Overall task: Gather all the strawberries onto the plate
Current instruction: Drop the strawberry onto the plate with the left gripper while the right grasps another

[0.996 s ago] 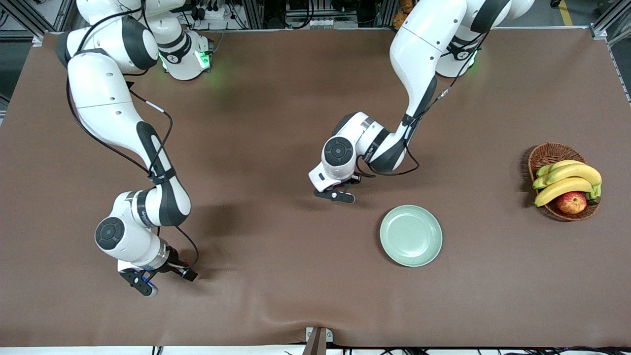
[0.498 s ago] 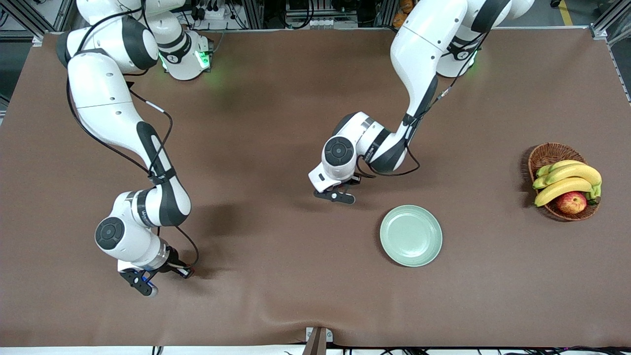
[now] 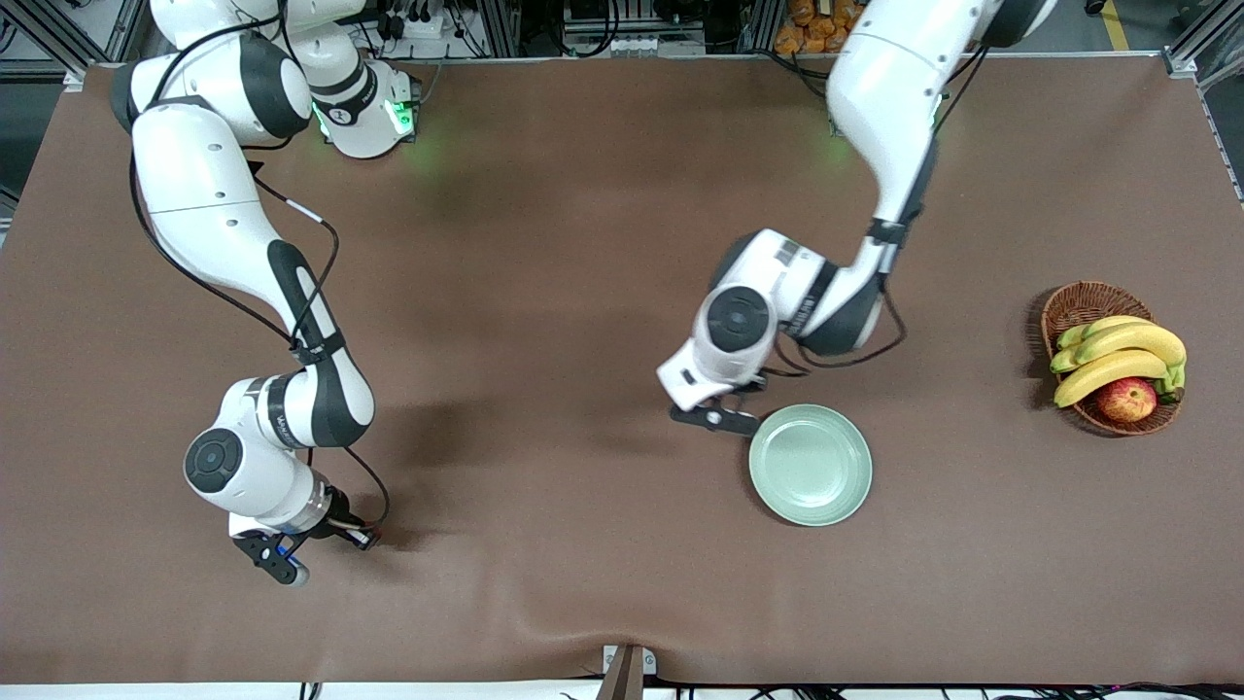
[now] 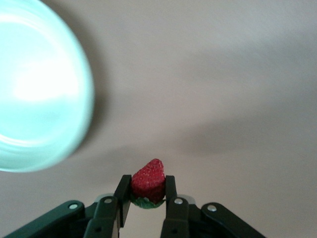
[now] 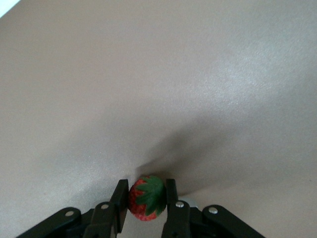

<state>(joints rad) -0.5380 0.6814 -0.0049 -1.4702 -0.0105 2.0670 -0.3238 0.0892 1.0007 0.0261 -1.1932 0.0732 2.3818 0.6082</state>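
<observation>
My left gripper (image 3: 714, 418) hangs beside the rim of the pale green plate (image 3: 812, 467), on the side toward the right arm's end of the table. In the left wrist view that gripper (image 4: 147, 184) is shut on a red strawberry (image 4: 148, 174), tip outward, and the plate (image 4: 79, 116) shows off to one side. My right gripper (image 3: 277, 564) is low over the brown cloth, near the front edge at the right arm's end. In its wrist view the gripper (image 5: 146, 191) is shut on a second strawberry (image 5: 144, 206), whose green cap faces the camera. From the front both berries are hidden.
A wicker basket (image 3: 1079, 301) holding bananas (image 3: 1118, 355) and an apple (image 3: 1127, 399) stands at the left arm's end of the table. Brown cloth (image 3: 544, 292) covers the whole table and bulges slightly near the front edge.
The left arm has carried its strawberry across the cloth to the plate's rim. The right gripper has closed on the strawberry at the cloth and has hardly moved.
</observation>
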